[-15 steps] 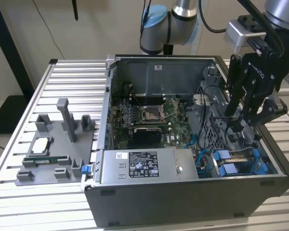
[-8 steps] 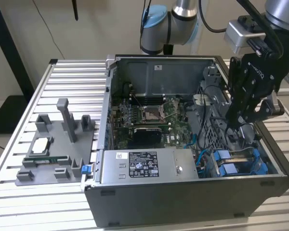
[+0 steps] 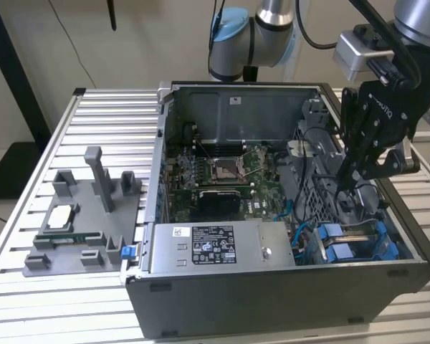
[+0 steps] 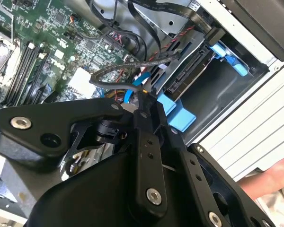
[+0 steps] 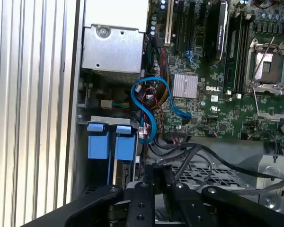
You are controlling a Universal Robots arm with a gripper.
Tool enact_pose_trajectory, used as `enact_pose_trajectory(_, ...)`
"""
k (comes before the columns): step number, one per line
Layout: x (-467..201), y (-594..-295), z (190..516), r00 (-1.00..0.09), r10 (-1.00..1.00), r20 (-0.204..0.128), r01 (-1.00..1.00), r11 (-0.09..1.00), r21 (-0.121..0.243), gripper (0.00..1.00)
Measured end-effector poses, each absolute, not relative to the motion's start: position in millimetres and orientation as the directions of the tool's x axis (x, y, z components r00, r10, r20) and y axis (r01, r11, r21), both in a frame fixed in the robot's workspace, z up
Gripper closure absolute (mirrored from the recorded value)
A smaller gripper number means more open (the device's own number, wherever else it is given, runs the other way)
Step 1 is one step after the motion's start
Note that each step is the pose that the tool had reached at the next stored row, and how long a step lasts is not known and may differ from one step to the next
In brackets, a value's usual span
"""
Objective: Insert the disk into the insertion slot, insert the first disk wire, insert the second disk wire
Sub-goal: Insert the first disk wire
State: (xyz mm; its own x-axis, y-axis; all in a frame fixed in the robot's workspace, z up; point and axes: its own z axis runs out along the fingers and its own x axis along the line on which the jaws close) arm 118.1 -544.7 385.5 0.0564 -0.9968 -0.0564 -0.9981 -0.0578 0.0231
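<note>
my hand: the black two-fingered gripper (image 3: 346, 188) reaches down into the open dark grey metal computer case (image 3: 272, 301), at its end toward the exterior view's right.
grip: my fingertips (image 4: 143, 101) are pressed together; i cannot tell whether a wire is pinched between them.
disk: the flat hard drive clipped in a bright blue plastic frame (image 4: 189, 71) sits in the cage, its connector edge facing me.
slot: the dark grey metal drive-cage bay (image 4: 215, 90), blue tabs at its edge, is just beside my fingertips.
wires: a flat bright blue cable (image 5: 150, 120) loops above the cage; thin black wires (image 5: 203, 153) run past my fingers.
nearby: the green motherboard (image 3: 222, 172) and the grey labelled power-supply box (image 3: 222, 247).
</note>
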Motion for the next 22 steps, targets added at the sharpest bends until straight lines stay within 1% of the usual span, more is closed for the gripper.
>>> enact_pose_trajectory(11, 120.0, -544.6, 384.4, 0.056, -0.997, -0.055, -0.998, -0.058, 0.026, 1.00)
enact_pose_trajectory(16, 128.7, -545.8, 382.2, 0.055, -0.997, -0.056, -0.997, -0.058, 0.046, 1.00)
enact_pose_trajectory(22, 139.4, -547.9, 378.9, 0.053, -0.997, -0.058, -0.995, -0.058, 0.083, 1.00)
